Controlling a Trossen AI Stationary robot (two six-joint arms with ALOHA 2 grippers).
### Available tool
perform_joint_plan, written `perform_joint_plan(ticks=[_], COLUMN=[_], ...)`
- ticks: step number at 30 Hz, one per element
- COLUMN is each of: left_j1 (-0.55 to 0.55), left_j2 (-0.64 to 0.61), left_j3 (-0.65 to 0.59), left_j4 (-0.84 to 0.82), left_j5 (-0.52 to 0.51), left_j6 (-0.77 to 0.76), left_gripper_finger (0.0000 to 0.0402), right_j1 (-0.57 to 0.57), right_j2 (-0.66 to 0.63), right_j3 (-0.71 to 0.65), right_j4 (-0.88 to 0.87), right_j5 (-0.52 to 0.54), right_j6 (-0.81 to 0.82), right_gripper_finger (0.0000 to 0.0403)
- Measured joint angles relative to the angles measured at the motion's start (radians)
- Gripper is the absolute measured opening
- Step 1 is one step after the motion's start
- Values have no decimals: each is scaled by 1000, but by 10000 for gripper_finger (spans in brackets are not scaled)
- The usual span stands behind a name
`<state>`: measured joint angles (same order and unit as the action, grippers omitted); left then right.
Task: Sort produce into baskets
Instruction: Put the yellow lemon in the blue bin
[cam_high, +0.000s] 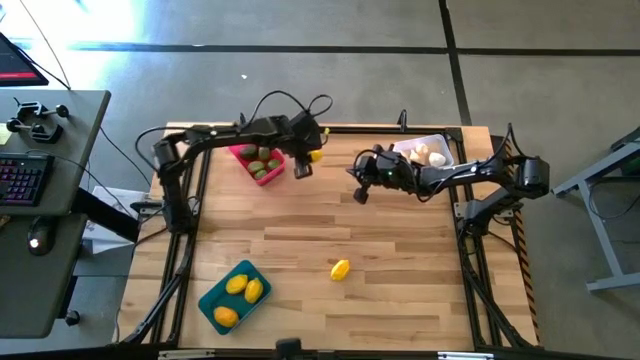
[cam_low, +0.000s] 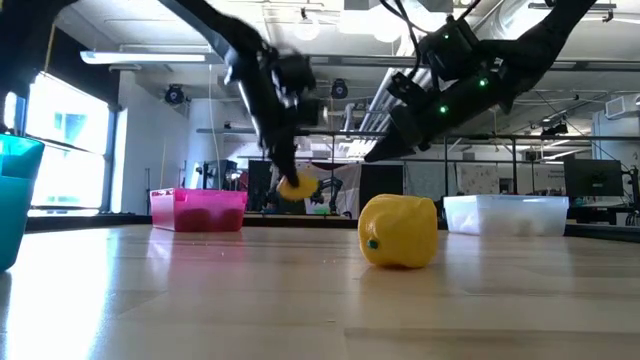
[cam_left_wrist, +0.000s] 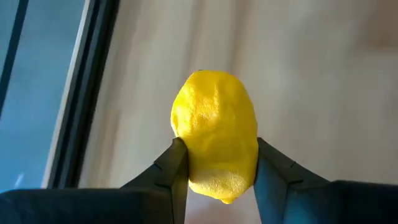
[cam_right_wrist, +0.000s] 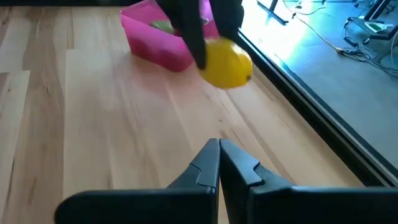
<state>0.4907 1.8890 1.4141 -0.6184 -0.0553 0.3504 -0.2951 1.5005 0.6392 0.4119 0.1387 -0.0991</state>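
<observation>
My left gripper (cam_high: 308, 160) is shut on a yellow lemon (cam_left_wrist: 214, 146) just right of the pink basket (cam_high: 258, 162), which holds green produce. The held lemon also shows in the low view (cam_low: 297, 186) and the right wrist view (cam_right_wrist: 227, 62). My right gripper (cam_high: 360, 192) is shut and empty (cam_right_wrist: 219, 152), hanging above the table left of the whitish basket (cam_high: 428, 152) of white bulbs. A second lemon (cam_high: 340, 269) lies on the table near the middle front. The teal basket (cam_high: 233, 293) at the front left holds two lemons and an orange-coloured fruit. My left gripper pinches the lemon's two sides (cam_left_wrist: 186, 155) between its two fingers, near one end of the fruit. The fingers (cam_right_wrist: 196, 43) come from above, pointing down. The lemon is lifted clear of the table, and its other end sticks out past the fingertips.
The table's far rail (cam_high: 340, 128) runs just behind both baskets at the back. Bare wood (cam_high: 400, 240) lies between the back baskets and the loose lemon. A desk with a keyboard (cam_high: 25, 180) stands off the table's left.
</observation>
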Motion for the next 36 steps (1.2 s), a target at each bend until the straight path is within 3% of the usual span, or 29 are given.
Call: perform_joint_plan(ticks=[4,10,17,27,32,36], left_j1=[-55,-150,-359,-717,-909,-1033], left_j2=[-103,-281,-491,-630,-630,-629], left_j3=[-70,-236,-309,-309,-320,-368], left_j4=[59,121,-65,-376,-382,-351], left_j5=[91,140,152,151,154,216], left_j6=[-28,-54,-103,-465,-645,-845], left_gripper_finger=[110,109,109,109,109,108], right_j1=[-1,-1,2,29,42,50], right_j2=[0,0,0,0,0,0], right_j3=[-54,-158,-205,-205,-205,-205], right_j4=[86,228,284,333,332,332], right_j5=[-1,-8,-8,-8,-7,-8], right_j6=[-2,66,100,92,92,92], right_gripper_finger=[0,0,0,0,0,0])
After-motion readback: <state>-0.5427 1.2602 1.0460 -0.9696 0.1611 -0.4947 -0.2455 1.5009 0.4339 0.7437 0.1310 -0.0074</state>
